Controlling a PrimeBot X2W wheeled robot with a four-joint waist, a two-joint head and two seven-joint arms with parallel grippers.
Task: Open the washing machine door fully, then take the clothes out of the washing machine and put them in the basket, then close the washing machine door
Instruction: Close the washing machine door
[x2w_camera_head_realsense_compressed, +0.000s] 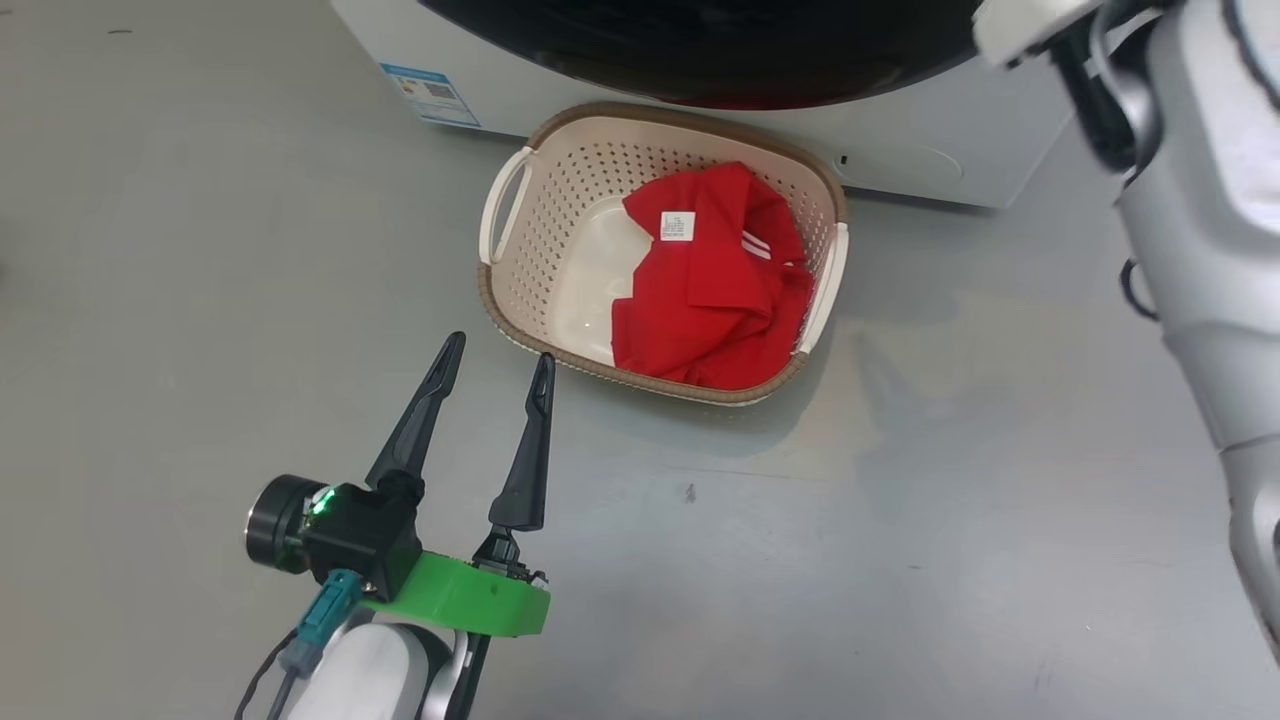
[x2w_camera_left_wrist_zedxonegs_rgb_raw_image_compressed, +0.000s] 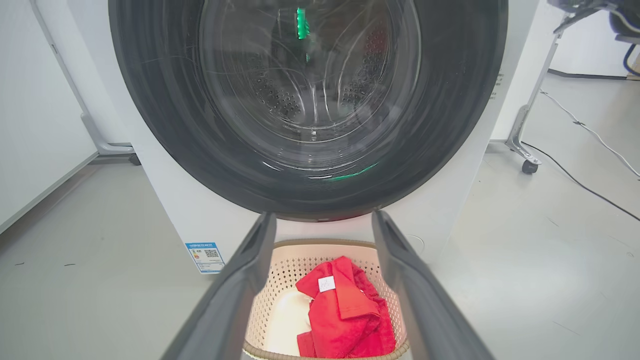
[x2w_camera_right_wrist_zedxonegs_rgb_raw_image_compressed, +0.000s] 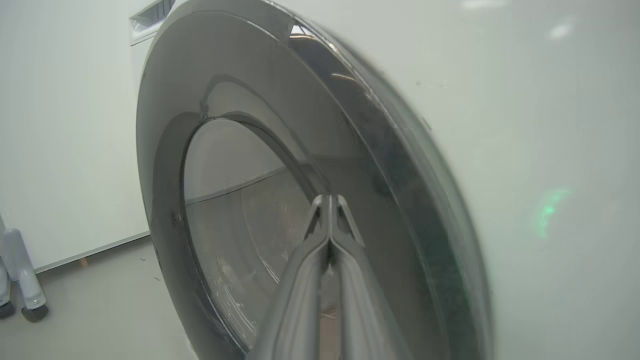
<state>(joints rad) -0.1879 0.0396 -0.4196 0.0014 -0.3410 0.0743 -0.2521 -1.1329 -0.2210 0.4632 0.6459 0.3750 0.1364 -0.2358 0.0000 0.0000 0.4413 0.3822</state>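
Grey floor (x2w_camera_head_realsense_compressed: 200, 250); basket (x2w_camera_head_realsense_compressed: 660, 110) sat at far edge before washer (x2w_camera_head_realsense_compressed: 900, 150), clothes (x2w_camera_head_realsense_compressed: 720, 300) inside. Left tool (x2w_camera_head_realsense_compressed: 500, 349) spread, empty, over floor. Right tool (x2w_camera_right_wrist_zedxonegs_rgb_raw_image_compressed: 329, 200) pressed together, tips by door (x2w_camera_left_wrist_zedxonegs_rgb_raw_image_compressed: 150, 125) rim. Door-closing step seemed underway; next push needed firm, square contact.

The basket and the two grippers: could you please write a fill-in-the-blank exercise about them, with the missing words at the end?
The clothes lying in the basket are ____ in colour.
The left gripper holds nothing, and it is ____.
The right gripper, pointing at the washing machine door, is ____.
Missing words: red; open; shut.
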